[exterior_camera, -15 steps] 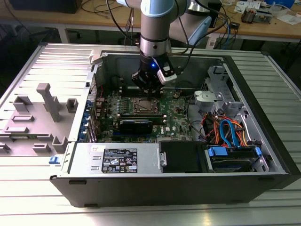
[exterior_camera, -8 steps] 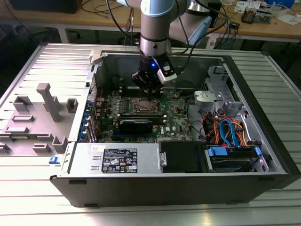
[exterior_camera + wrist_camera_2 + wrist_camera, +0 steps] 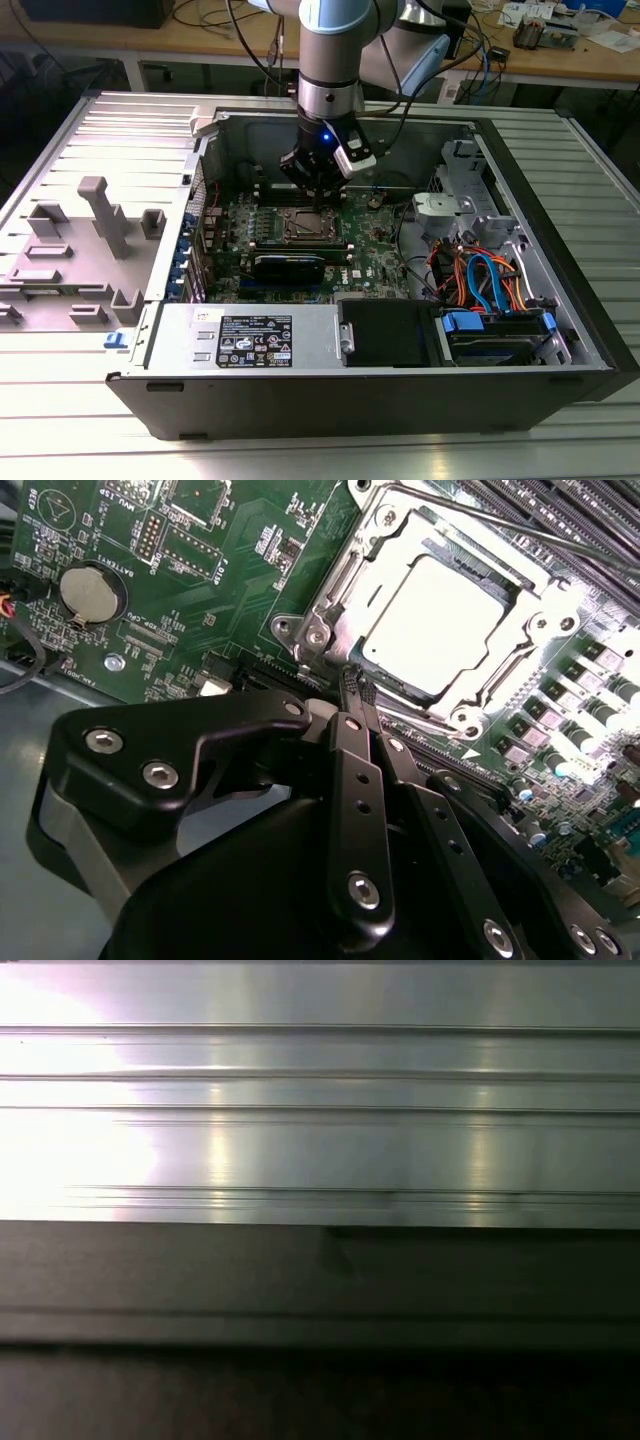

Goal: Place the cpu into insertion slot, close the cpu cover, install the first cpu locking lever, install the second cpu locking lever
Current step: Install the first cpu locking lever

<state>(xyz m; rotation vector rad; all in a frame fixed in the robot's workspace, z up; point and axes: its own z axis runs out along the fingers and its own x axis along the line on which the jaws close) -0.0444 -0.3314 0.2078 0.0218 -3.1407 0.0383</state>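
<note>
Hand [image 3: 352, 680] pinched together, holding nothing visible, tips at the slot's [image 3: 330, 620] near edge. Cpu [image 3: 435, 625] seated beneath closed cover [image 3: 545, 610]. Cover likely thin, stiff, springy; take levers by their ends, not the fragile chip.

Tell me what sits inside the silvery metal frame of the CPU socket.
Through the window of the silvery cpu cover, the flat, dull silvery cpu lies in the insertion slot. The slot's contacts are hidden beneath it. The black gripper is at the frame's edge.

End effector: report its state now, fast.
End effector: shut, fingers together, holding nothing, tips at the rim of the cpu cover.
</note>
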